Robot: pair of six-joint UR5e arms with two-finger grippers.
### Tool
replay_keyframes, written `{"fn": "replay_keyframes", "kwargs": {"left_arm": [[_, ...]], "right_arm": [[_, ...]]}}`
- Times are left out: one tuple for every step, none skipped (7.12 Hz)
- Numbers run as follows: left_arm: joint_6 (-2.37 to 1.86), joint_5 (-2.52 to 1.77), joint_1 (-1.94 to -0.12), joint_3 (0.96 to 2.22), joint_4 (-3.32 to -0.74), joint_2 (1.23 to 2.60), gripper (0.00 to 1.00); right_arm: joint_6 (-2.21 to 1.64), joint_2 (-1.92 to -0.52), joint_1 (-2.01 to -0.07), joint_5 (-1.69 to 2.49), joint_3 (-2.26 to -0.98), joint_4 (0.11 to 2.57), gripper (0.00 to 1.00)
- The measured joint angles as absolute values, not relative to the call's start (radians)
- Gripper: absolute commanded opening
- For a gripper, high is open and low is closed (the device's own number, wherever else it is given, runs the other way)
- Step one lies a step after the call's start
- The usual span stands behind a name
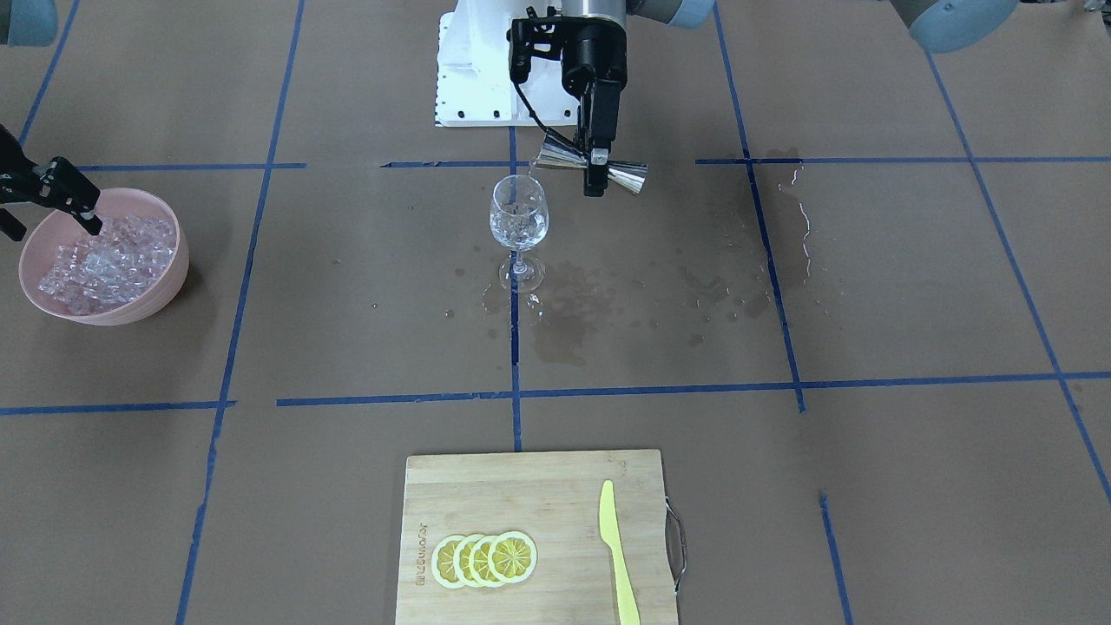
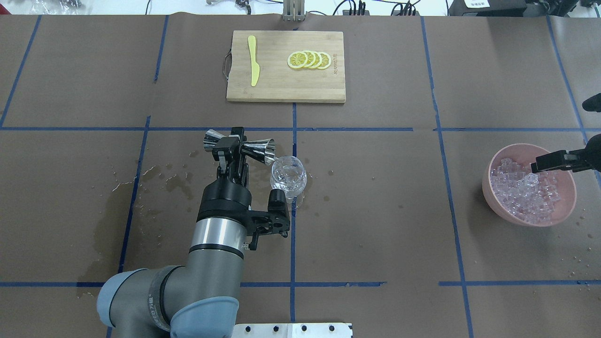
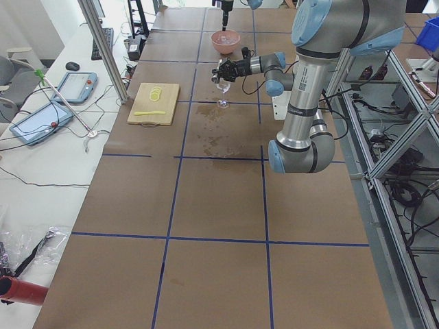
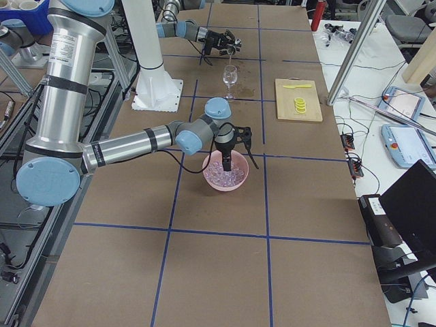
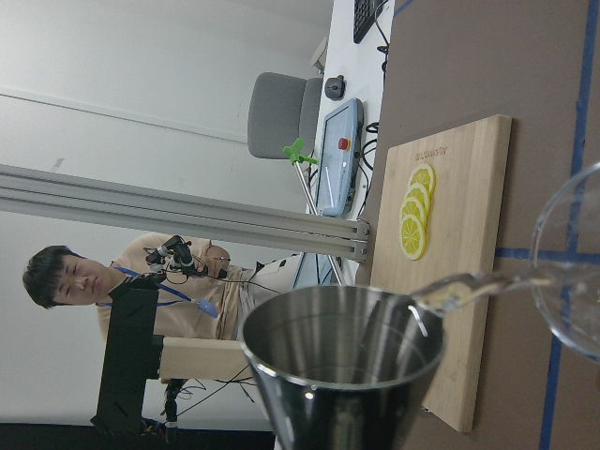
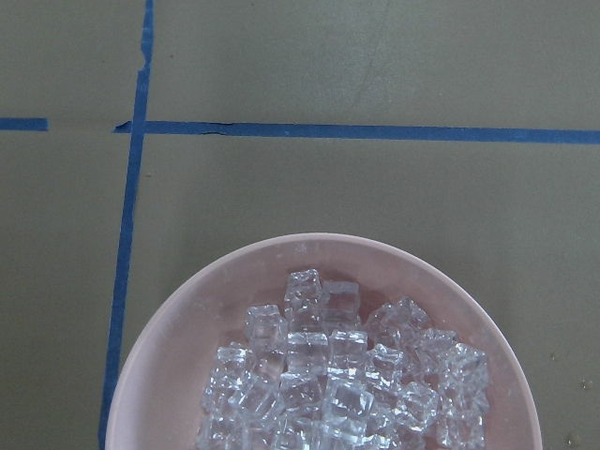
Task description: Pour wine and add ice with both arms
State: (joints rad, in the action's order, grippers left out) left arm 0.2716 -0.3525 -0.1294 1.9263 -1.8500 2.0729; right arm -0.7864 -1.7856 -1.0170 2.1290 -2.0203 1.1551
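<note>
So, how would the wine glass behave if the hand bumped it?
The glass looks tippy: tall bowl on a thin stem and small foot. It looks thin-walled, so probably fragile. The wet table top around its foot may let it slide.

Four lemon slices [image 1: 484, 559], one knife [image 1: 616, 555], one glass [image 1: 518, 217], one jigger [image 1: 555, 158] — one bowl [image 1: 130, 312] (ice [image 1: 108, 260]: many).

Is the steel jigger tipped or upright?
Tipped: the steel double-cone jigger lies sideways in the left end effector, clear liquid streaming into the stemmed glass.
</note>
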Motion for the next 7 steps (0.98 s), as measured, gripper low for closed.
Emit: {"fn": "replay_keyframes", "kwargs": {"left_arm": [[0.279,-0.347,-0.129,1.925,-1.85,2.073,0.0],[0.283,-0.341,-0.129,1.921,-1.85,2.072,0.0],[0.284,-0.329,-0.127,1.915,-1.85,2.072,0.0],[0.285,-0.317,-0.125,1.909,-1.85,2.073,0.0],[0.282,-0.311,-0.123,1.906,-1.853,2.076,0.0],[0.269,-0.309,-0.122,1.905,-1.863,2.078,0.0],[0.23,-0.309,-0.12,1.9,-1.879,2.079,0.0]], "right_arm": [[-0.786,-1.786,-1.017,2.129,-2.02,1.155,1.0],[-0.786,-1.786,-1.017,2.129,-2.02,1.155,1.0],[-0.787,-1.786,-1.017,2.129,-2.02,1.155,1.0],[-0.787,-1.786,-1.017,2.129,-2.02,1.155,1.0],[-0.787,-1.786,-1.017,2.129,-2.02,1.155,1.0],[-0.786,-1.786,-1.017,2.129,-2.019,1.155,1.0],[-0.786,-1.785,-1.017,2.129,-2.019,1.155,1.0]]}}
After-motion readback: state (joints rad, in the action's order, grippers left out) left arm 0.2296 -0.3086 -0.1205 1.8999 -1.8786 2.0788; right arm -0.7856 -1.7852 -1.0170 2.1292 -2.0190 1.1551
